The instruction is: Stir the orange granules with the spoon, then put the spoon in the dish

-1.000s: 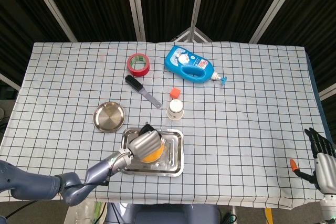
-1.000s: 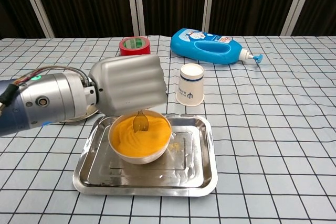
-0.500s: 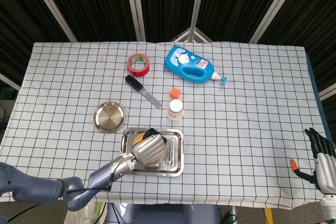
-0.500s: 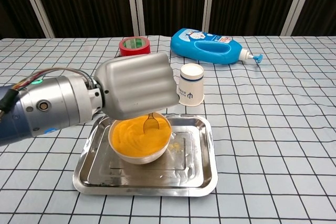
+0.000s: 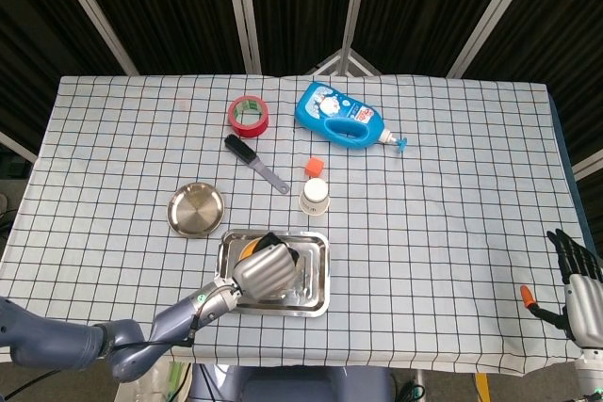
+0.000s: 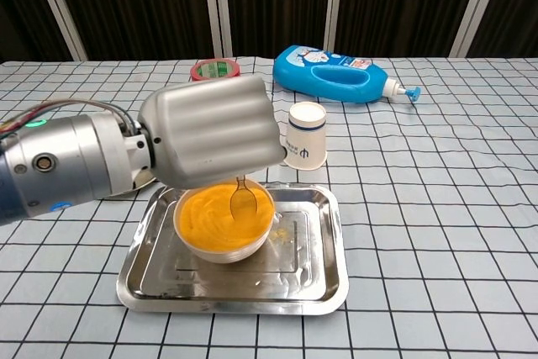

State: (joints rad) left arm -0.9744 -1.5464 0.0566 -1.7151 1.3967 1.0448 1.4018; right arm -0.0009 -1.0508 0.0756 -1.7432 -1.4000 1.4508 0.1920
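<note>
The spoon (image 6: 243, 200) is held upright by the left hand (image 6: 210, 130), its bowl dipped into the orange granules (image 6: 220, 218) just under the hand's knuckles. The fingers are closed around the handle, which is hidden behind the hand's silver back. The granules fill a white bowl (image 6: 220, 245) directly below the hand, and the bowl stands in the left part of a steel tray (image 6: 311, 271). In the head view the left hand (image 5: 265, 269) is seen covering most of the bowl, with only a sliver of orange visible at its upper left edge.

Beyond the hand and to its left, a round steel dish (image 5: 196, 210) lies on the checked tablecloth (image 5: 452, 185), apart from the tray. Just beyond the hand to the right stands a white paper cup (image 6: 304, 147), with a small orange block (image 5: 314, 166) behind it. Farther back lie a black brush (image 5: 254, 163), a red roll of tape (image 5: 249, 115) and a blue bottle (image 5: 341, 115) on its side.

The right hand (image 5: 579, 294) is seen well away at the table's near right corner, fingers spread and nothing held.
</note>
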